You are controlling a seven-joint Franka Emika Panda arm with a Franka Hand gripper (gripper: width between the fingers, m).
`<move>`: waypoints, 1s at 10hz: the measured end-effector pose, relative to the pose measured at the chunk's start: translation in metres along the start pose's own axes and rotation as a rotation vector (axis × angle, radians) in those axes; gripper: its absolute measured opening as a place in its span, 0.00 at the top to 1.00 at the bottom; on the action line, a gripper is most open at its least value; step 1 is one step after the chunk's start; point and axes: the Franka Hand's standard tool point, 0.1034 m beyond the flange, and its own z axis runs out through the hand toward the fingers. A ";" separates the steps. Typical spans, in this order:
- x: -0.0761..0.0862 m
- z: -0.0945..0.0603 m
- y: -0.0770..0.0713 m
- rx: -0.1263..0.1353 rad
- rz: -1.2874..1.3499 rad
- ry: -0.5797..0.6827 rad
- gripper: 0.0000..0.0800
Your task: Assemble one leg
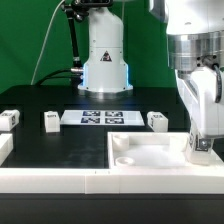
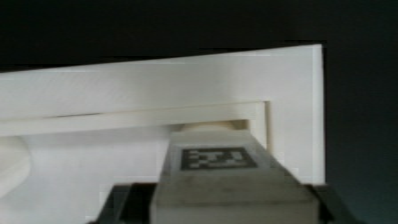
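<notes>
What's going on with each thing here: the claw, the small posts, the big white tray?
Panel: lying flat, rim up.
Held leg: upright at the panel's corner.
Gripper: shut on that leg.
Other legs: loose, untouched.

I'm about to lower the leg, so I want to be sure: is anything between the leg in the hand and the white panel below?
Nothing visible is in the way. The hand grips the leg at a corner of the panel. The wrist view shows the panel's raised rim close to the leg. Whatever lies directly under the leg is hidden.
</notes>
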 end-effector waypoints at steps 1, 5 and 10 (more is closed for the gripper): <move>0.000 0.000 0.000 0.000 0.027 -0.002 0.64; -0.002 0.000 0.001 -0.002 -0.065 -0.003 0.26; -0.003 0.001 0.001 -0.001 -0.618 -0.001 0.19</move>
